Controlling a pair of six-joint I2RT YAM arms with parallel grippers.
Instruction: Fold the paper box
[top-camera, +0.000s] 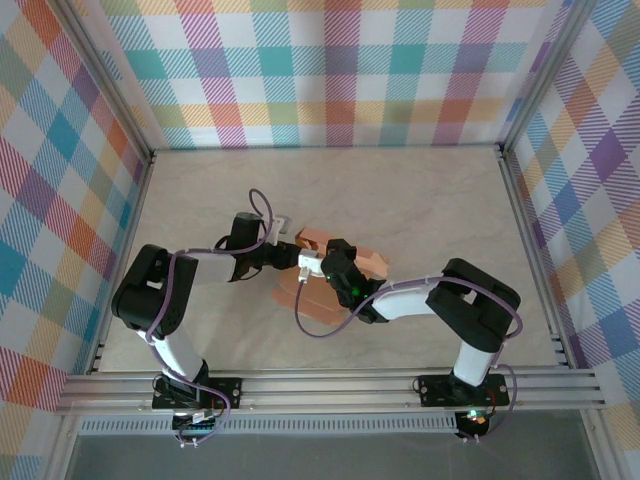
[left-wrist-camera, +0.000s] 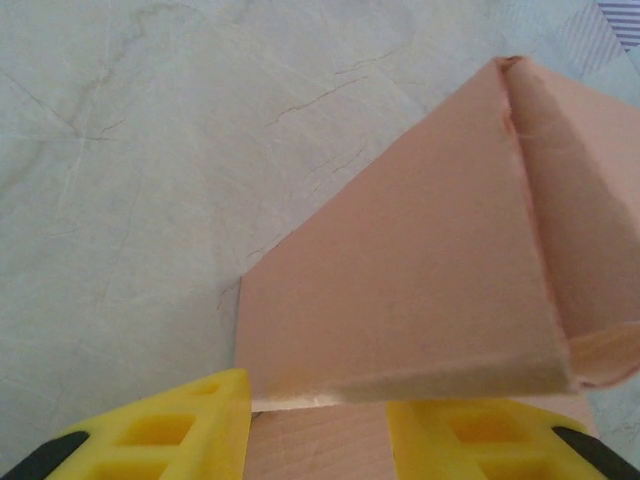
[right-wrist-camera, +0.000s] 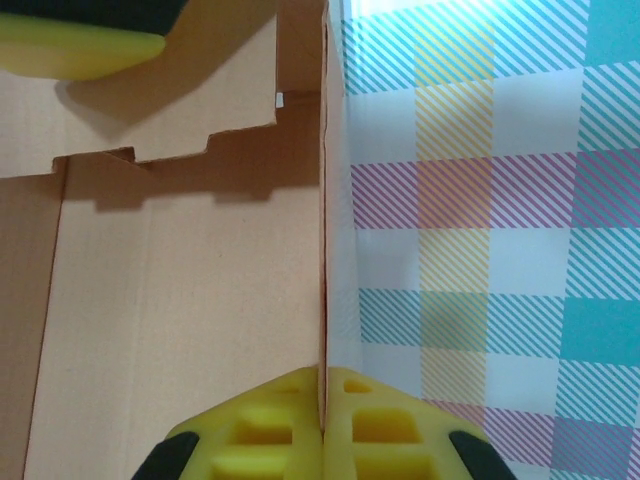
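Right gripper (right-wrist-camera: 322, 405) pinches the paper box (right-wrist-camera: 190, 300) wall, left gripper (left-wrist-camera: 318, 425) alongside.

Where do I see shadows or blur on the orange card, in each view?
Right wrist view: the paper box is sharp, a dark shadow lying under its notched flap. Left wrist view: it looks soft, slightly out of focus. Top view: even light, faint shadows on the table.

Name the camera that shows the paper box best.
Right wrist: the paper box shows panels, creases and a notched flap up close. Left wrist gives one folded corner; top external, small and partly hidden.
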